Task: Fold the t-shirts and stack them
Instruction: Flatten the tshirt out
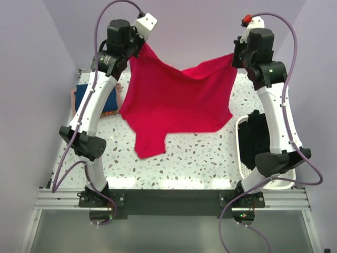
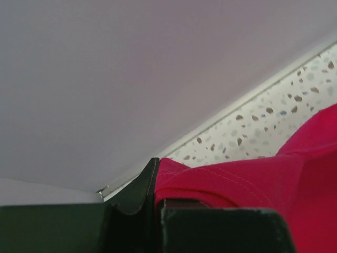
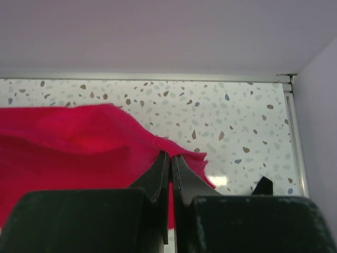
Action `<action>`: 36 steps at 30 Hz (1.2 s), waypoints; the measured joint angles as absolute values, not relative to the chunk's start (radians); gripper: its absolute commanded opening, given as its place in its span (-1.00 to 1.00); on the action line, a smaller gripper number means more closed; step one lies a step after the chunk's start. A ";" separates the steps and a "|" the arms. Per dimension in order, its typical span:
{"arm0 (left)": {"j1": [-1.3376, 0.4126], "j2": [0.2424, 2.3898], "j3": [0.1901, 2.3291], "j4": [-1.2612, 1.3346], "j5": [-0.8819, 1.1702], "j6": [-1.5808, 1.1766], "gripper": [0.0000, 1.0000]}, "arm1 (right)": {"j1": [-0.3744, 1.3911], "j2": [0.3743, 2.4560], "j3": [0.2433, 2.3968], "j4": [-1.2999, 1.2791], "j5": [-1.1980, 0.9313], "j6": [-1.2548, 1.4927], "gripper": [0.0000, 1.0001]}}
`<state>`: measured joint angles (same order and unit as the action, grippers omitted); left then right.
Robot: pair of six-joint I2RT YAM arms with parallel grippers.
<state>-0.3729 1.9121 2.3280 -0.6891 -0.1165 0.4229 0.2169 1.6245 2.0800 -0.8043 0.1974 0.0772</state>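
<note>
A crimson-red t-shirt [image 1: 176,100] hangs spread in the air between my two raised arms, its lower edge and one sleeve trailing onto the speckled table. High at the back left, my left gripper [image 1: 138,46] is shut on one corner of the red t-shirt [image 2: 247,179]. Opposite it at the back right, my right gripper [image 1: 234,57] is shut on the other corner of the red t-shirt [image 3: 79,142], the cloth pinched between its fingertips [image 3: 162,163]. A folded navy blue t-shirt [image 1: 84,95] lies at the left edge. Black t-shirts [image 1: 255,137] fill the basket.
A white perforated basket [image 1: 243,158] stands at the table's right edge beside my right arm. A pale pink cloth [image 1: 74,94] peeks out beside the navy one. Lilac walls close in the back and both sides.
</note>
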 measured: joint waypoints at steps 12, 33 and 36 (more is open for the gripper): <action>-0.372 1.483 2.180 -0.497 -0.024 0.489 -1.00 | 0.208 1.373 2.020 -0.749 0.108 0.097 -1.00; -0.372 1.136 2.070 -0.729 0.165 0.381 -1.00 | 0.208 0.921 1.962 -0.869 0.138 0.094 -1.00; -0.372 1.233 2.070 -0.729 0.166 0.381 -1.00 | 0.208 0.982 1.892 -0.853 0.132 0.094 -1.00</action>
<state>-0.3721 1.2331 2.0705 -0.7288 0.1658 0.3813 0.2085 0.9825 1.8923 -0.8528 0.1318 0.0937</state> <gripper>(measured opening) 0.027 0.014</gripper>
